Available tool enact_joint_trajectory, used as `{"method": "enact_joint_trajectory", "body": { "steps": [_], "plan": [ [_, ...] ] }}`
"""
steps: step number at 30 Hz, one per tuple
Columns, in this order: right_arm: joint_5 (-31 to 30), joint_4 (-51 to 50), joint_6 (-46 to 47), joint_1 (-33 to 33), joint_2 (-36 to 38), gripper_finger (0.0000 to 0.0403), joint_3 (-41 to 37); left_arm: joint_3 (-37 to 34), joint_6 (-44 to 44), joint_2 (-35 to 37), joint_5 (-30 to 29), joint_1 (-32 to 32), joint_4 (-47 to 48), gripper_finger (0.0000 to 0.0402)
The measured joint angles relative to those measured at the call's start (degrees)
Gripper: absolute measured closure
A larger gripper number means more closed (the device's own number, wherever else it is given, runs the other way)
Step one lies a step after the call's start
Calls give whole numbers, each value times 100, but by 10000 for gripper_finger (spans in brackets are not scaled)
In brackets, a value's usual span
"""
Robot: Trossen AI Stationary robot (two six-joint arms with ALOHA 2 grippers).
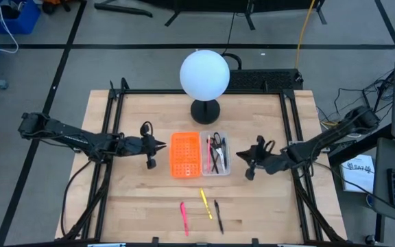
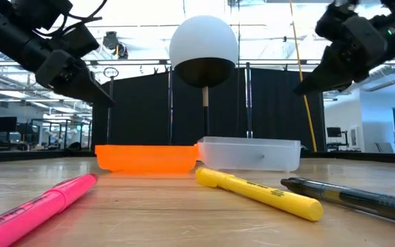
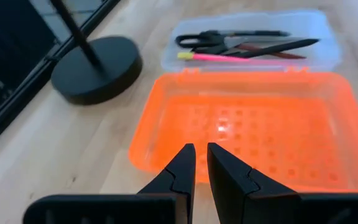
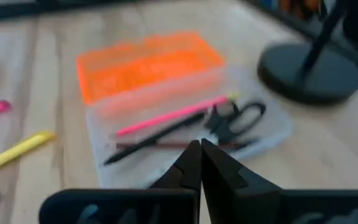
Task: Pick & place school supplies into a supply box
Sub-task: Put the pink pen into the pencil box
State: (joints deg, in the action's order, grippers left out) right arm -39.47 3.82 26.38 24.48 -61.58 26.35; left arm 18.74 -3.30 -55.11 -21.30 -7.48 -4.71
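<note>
Left gripper (image 1: 151,163) nearly shut and empty, beside the orange perforated tray (image 1: 185,155). Right gripper (image 1: 249,172) closed on nothing, just off the clear supply box (image 1: 224,167) at mid-table. Scissors (image 4: 232,121), pink pencil (image 4: 169,116) and dark pens inside — plain from the high and wrist views. Pink marker (image 1: 184,217), yellow marker (image 1: 205,203), black pen (image 1: 219,215) near the table's front edge — large in the low view.

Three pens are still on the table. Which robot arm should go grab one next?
Probably the right. Its tool hangs beside the clear supply box, nearer the black pen and yellow pen. The left tool sits beyond the orange tray, though the pink pen lies about midway.
</note>
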Motion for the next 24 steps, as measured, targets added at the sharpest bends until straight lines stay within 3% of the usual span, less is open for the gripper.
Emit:
{"method": "enact_joint_trajectory", "body": {
  "steps": [3, 7, 11, 17, 24],
  "plan": [
    [254, 1556, -901, 11, 403, 402, -876, 0, 133, 0, -115, -142, -73, 350],
    [699, 3113, -1302, -318, 1023, 402, -1767, 0, 356, 0, -219, -187, -229, 350],
    [1381, 3094, -1928, -761, 1663, 403, -1902, 0, 597, 0, -281, -193, -513, 350],
    [2933, 3295, -2693, -1159, 2559, 403, -1895, 0, 926, 0, -288, -179, -761, 350],
    [3512, 2959, -2899, -1174, 3123, 403, -1897, 0, 114, 0, -289, -178, -747, 350]
  ]
}}
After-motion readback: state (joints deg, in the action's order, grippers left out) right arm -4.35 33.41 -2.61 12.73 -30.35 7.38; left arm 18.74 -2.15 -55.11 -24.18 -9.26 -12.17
